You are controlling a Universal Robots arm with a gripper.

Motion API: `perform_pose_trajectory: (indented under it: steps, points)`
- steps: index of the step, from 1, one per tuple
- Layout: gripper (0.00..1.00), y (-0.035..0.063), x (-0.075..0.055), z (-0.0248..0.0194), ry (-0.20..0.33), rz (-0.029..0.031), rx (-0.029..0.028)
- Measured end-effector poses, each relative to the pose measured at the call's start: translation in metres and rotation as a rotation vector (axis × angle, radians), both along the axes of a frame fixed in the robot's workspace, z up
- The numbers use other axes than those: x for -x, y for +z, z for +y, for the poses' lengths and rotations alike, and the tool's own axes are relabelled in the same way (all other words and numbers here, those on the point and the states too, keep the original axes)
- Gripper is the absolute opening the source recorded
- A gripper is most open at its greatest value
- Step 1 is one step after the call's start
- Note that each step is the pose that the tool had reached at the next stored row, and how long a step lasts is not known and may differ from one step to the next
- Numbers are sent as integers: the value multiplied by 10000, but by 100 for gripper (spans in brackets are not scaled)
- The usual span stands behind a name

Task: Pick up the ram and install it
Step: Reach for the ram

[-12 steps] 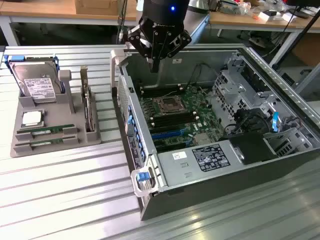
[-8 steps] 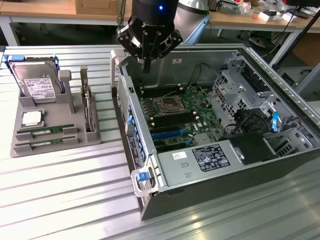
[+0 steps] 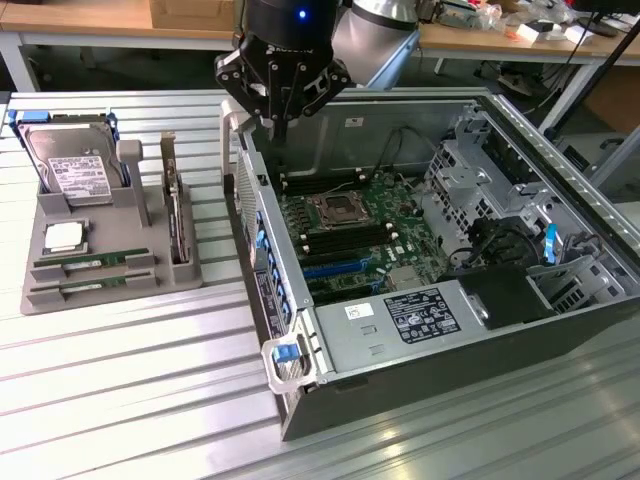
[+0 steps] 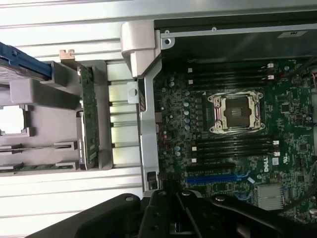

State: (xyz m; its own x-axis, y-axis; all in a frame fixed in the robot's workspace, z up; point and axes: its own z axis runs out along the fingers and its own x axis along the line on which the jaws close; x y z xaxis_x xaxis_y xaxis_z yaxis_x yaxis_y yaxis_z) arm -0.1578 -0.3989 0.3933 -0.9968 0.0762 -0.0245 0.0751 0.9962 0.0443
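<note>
Ribbed metal table [image 3: 120, 400] is carrying a grey plastic tray [image 3: 110, 232] on the exterior view's left, thin green ram [image 3: 92, 263] standing on edge in its slots. Black claw [image 3: 283, 122] is hovering clenched shut over the open case's [image 3: 420, 375] corner, green motherboard [image 3: 405, 235] sitting inside.

Arm: the silver-grey wrist link [image 3: 378, 40] comes in from the top of the exterior view, slanting down toward that view's left.
Gripper: black [image 3: 281, 124], pointing straight down, hanging in the air.
Fingers: [image 3: 283, 110] drawn together to one tip, nothing between them.
</note>
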Motion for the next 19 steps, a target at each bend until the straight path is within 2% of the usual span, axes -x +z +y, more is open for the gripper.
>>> perform_pose_trajectory:
  steps: [5, 19]
  points:
    - [11, 0, 137, 0, -1, 0, 0]
    - [11, -1, 402, 0, 1, 0, 0]
